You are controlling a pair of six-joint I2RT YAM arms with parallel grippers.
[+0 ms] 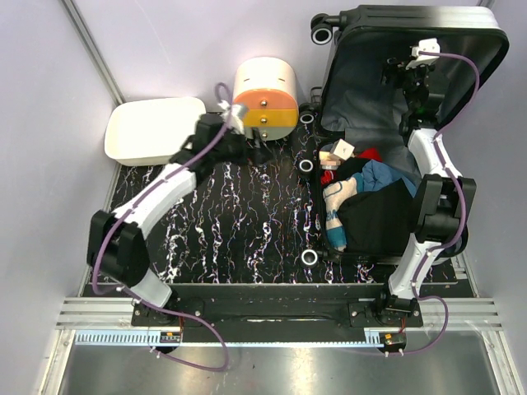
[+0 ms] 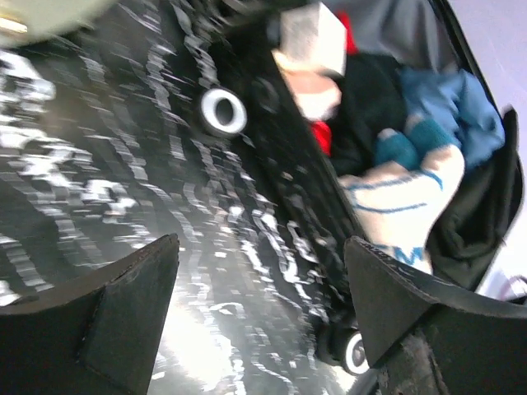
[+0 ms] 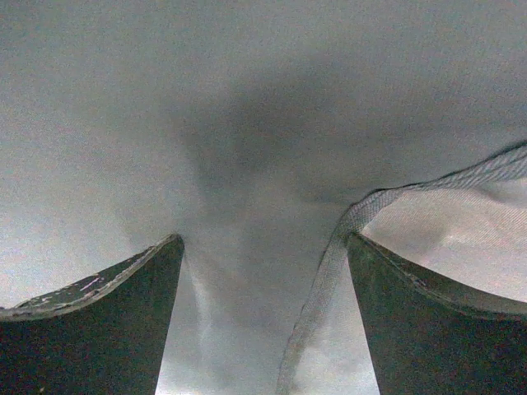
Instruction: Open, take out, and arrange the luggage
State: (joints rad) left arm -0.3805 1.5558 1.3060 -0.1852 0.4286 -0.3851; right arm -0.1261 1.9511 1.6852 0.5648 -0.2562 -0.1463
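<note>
the luggage (image 1: 362,103) is sitting on the right side of the black marbled table (image 1: 230,234), wide open. the lid is propped up at the far end with its grey lining facing the camera, and the bottom half lies flat nearer the arms. its little wheels (image 1: 306,167) line up along the left edge of the base.

the base is stuffed with a black garment (image 1: 379,218), something blue (image 1: 389,177), a bit of red (image 1: 370,154), a cream sock (image 1: 336,216) with teal toes lying along the left rim, and a small white block (image 1: 342,149) on top at the far end. the sock has blue markings on it, but the left wrist view is too smeared to read them as letters.

the right gripper (image 3: 263,239) is up inside the lid with its jaws spread wide, nothing pinched. in its own camera it's just grey lining, with a woven strap (image 3: 329,271) running down just inside the right-hand finger. can't tell if the strap is touching that finger.

the left gripper (image 2: 262,243) is over the middle of the table, left of the case, also wide and empty. its camera looks across the tabletop at a wheel and the sock.

a cream-and-orange round box (image 1: 265,95) sits at the far middle, just beyond the left wrist. a white tray (image 1: 148,132) is to the left of that.
</note>
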